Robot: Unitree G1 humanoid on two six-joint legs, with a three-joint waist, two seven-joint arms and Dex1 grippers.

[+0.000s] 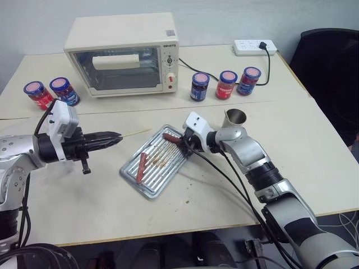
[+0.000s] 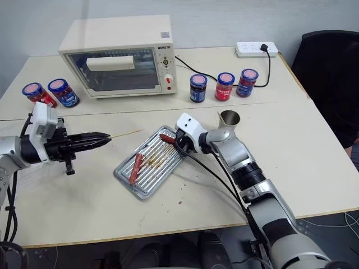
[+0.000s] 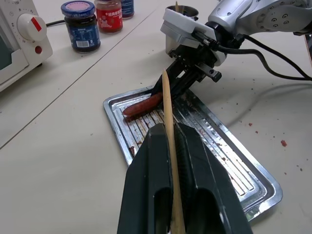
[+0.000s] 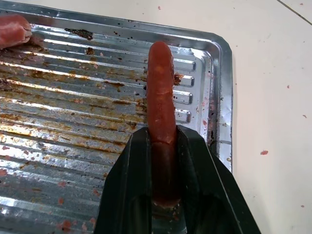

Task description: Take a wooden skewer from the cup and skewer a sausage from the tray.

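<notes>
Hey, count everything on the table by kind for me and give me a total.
Jars: 5, two left of the oven, three right of it
Sausages: 2, one in the right gripper's fingers
Toaster oven: 1
Tray: 1
Cup: 1
Wooden skewer: 1
Power strip: 1
Total: 12

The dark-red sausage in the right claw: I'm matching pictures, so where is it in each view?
Left eye: dark-red sausage at the ribbed silver tray's far corner.
Right eye: same corner.
Left wrist: beyond the pale wooden skewer's tip.
Right wrist: centre, between the claw's fingers.
Shared landmark: the tray.
</notes>
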